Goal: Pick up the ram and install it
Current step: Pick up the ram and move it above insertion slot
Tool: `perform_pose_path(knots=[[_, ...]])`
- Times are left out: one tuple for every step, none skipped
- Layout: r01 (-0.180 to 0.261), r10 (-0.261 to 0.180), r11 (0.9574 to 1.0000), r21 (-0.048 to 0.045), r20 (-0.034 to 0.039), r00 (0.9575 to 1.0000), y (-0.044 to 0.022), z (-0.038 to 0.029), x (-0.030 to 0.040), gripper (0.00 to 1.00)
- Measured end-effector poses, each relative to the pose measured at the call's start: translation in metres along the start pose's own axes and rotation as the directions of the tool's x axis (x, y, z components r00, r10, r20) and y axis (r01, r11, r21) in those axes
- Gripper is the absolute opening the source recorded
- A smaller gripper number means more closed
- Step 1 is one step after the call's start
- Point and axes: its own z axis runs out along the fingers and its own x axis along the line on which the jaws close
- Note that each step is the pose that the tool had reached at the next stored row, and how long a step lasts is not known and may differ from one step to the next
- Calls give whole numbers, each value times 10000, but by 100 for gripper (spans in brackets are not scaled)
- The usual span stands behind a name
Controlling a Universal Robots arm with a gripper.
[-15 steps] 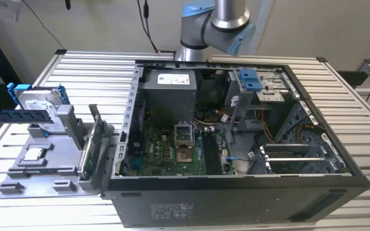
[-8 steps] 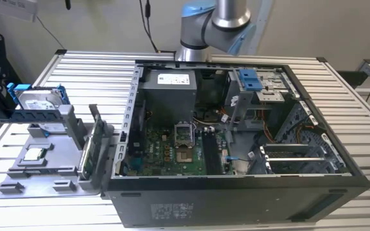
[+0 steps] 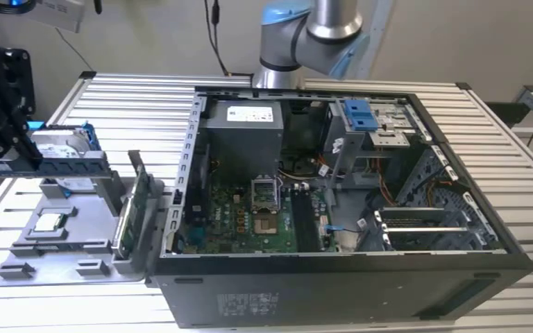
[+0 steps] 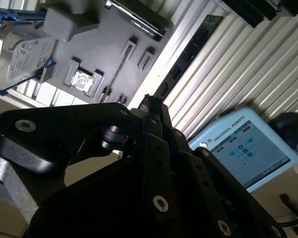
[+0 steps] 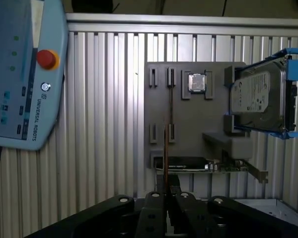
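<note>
My pincer [image 5: 166,198] grips the ram [image 3: 70,166], held above the grey parts tray [image 3: 72,232] on the table [image 3: 512,177]; pickup looks done, installation in the open computer case [image 3: 341,284] not yet.

A ribbed metal table [image 3: 507,139] (silvery slats) stands before a plain pale wall [image 3: 155,35].

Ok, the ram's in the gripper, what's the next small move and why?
Probably carry it toward the exterior view's right, over the open computer case. The gripper is shut on the ram, which hangs clear above the grey tray, while the long dark slots on the motherboard lie to that side.
</note>
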Motion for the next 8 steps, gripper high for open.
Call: perform_pose_path(knots=[[0,0,10000,0,0,10000,-26,0,0,14],[0,0,10000,0,-1,10000,-51,-1,0,14],[0,0,10000,0,0,10000,-76,-1,-1,14],[0,0,10000,0,0,10000,-102,-1,-1,14],[0,0,10000,0,0,10000,-128,-1,-1,14],[0,0,10000,0,0,10000,-154,-1,-1,14],[0,0,10000,0,-1,10000,-183,-1,-1,14],[1,-1,10000,0,0,10000,-210,-1,-1,14]])
